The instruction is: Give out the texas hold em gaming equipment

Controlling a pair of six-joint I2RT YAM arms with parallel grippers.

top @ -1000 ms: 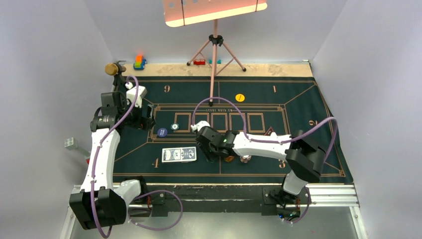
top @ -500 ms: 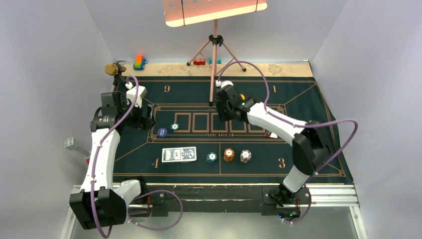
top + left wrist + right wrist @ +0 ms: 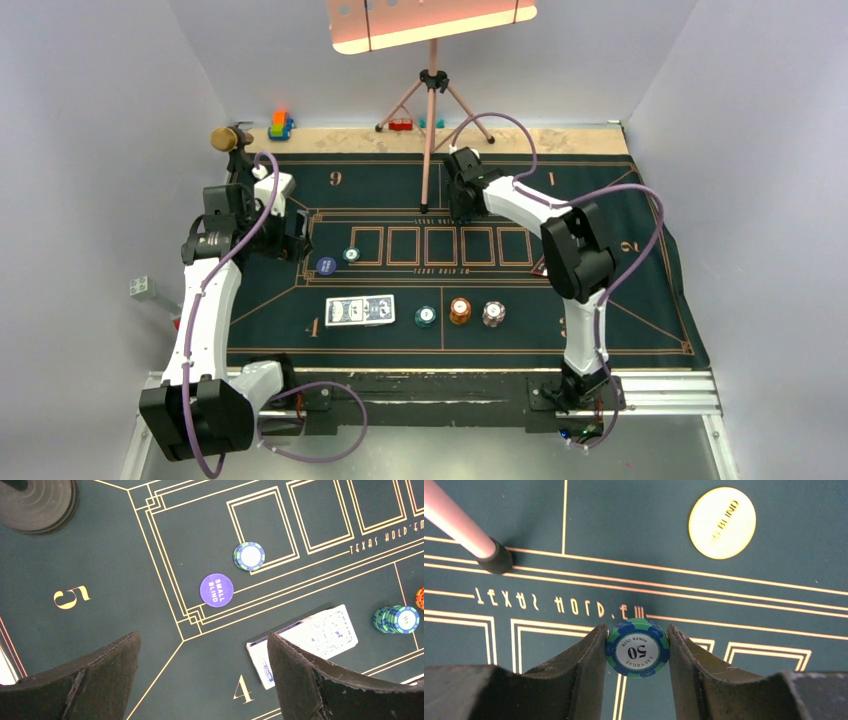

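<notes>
My right gripper (image 3: 462, 205) hangs over the mat's far middle, shut on a green-and-blue "50" chip (image 3: 637, 648) pinched edge-on between both fingers. A yellow blind chip (image 3: 722, 522) lies on the mat just beyond it. My left gripper (image 3: 295, 236) is open and empty above the mat's left side (image 3: 202, 680). The blue-backed card deck (image 3: 359, 311) lies near the front, with a teal chip stack (image 3: 426, 316), an orange chip (image 3: 460, 311) and a whitish chip (image 3: 494, 314) to its right. A dark blue small-blind chip (image 3: 216, 589) and a teal chip (image 3: 249, 556) lie left of centre.
A pink tripod stand (image 3: 430, 120) rises from the far middle; one leg foot (image 3: 499, 560) rests just left of my right gripper. A gold-headed microphone (image 3: 228, 138) and its black base (image 3: 40, 505) stand at the far left. Toy blocks (image 3: 281, 124) sit at the back.
My right arm has swung from the front chip row to the far middle of the mat, carrying one green-and-blue chip. The left arm has not moved.
</notes>
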